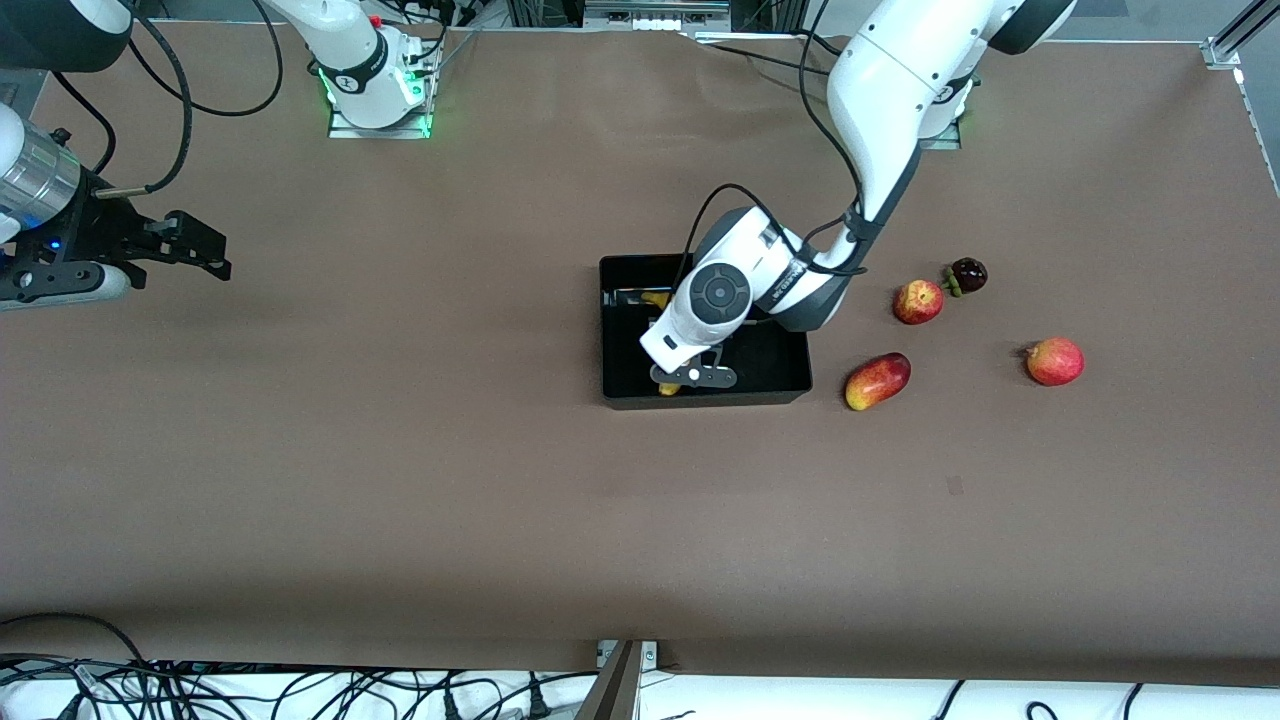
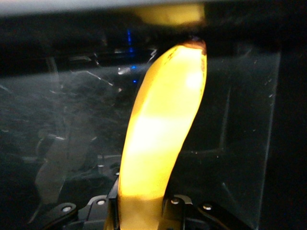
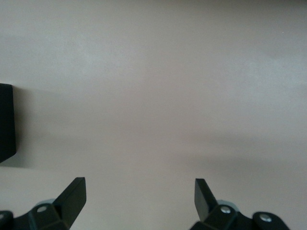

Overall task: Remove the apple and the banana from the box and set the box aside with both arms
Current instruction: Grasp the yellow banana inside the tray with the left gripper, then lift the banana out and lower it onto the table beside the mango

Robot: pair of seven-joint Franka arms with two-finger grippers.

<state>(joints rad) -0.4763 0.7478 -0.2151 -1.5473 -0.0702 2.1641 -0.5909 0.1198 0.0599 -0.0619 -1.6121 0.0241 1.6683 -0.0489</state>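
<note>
The banana is in the box, and the left gripper clamps it; the right gripper waits wide open at nine o'clock.

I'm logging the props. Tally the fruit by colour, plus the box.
Yellow: 1, the banana in the box
Red with yellow: 2, the apple and the mango
Pink-red: 1, the round fruit
Dark purple: 1, the small dark fruit
Black box: 1
Total: 6
</note>
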